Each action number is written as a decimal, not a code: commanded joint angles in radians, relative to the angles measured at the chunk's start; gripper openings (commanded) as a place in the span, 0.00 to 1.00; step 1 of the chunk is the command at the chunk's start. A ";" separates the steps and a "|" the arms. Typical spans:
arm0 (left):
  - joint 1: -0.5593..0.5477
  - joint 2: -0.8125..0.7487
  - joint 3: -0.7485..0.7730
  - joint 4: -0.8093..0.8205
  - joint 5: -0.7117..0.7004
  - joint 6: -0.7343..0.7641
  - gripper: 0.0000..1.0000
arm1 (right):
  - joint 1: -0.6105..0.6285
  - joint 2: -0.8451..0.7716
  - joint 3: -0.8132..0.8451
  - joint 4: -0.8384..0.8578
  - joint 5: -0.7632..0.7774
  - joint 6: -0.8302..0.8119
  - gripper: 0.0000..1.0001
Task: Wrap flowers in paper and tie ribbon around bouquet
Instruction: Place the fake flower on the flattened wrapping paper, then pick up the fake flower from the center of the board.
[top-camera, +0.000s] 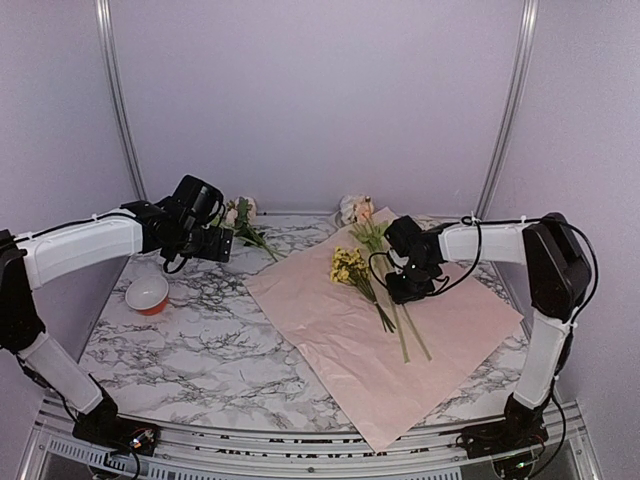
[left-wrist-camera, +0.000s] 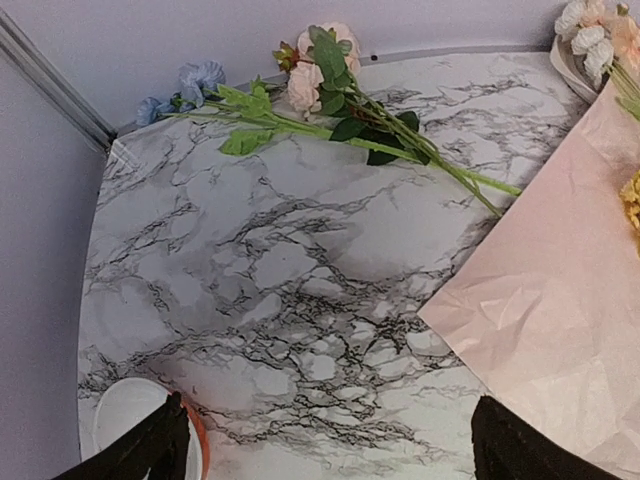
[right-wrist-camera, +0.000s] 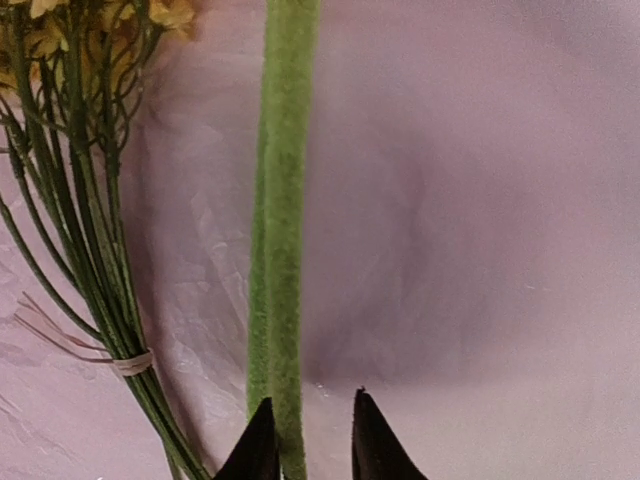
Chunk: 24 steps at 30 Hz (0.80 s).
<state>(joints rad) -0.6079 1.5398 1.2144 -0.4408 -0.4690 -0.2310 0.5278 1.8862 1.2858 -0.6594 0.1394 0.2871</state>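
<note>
Flowers (top-camera: 350, 266) lie on the paper (top-camera: 330, 350), right of table centre. Long axis runs diagonally, heads to the far left, cut ends to the near right. A yellow bunch (right-wrist-camera: 90, 200) sits left of a few longer stems that reach further forward. A peach bloom (top-camera: 365, 215) tops them at the sheet's far corner. The paper lies flat as a diamond, one corner pointing at the near edge. The right gripper (right-wrist-camera: 310, 440) is low over the middle of the stems. Its fingers are only narrowly parted, straddling one thick green stem (right-wrist-camera: 285, 200). The stem sits against the left finger with a gap to the other, so it is not clamped. A thin pale tie (right-wrist-camera: 130, 365) binds the yellow bunch. The right wrist view cuts off its blooms at the top, and the thick stem's head is out of frame. In the top view the gripper body hides the stem midsections. A second lot, leafy stems (left-wrist-camera: 330, 115) with blue and peach blooms, lies on the bare table (top-camera: 200, 340) at the far left. Heads point left, and one cut end reaches the paper's edge. Pale blooms at the far corner are partly cut off in the left wrist view. The left gripper (left-wrist-camera: 330, 455) hangs above the table left of the paper, fingers spread wide, holding nothing. A small bowl (top-camera: 148, 292) with a white inside and orange outside sits below it, partly behind one fingertip in the wrist view.
</note>
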 joint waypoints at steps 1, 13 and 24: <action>0.018 0.076 0.107 -0.020 0.043 -0.035 0.99 | -0.006 0.004 0.050 0.013 -0.029 0.007 0.32; 0.095 0.432 0.426 -0.049 0.060 -0.232 0.95 | 0.024 -0.095 0.178 0.088 -0.001 -0.072 0.44; 0.110 0.798 0.737 0.018 0.119 -0.364 0.80 | 0.119 0.111 0.454 0.251 -0.170 -0.197 0.43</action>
<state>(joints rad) -0.5037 2.2375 1.8591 -0.4248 -0.3653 -0.5121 0.6395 1.9182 1.7138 -0.4381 0.0151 0.1165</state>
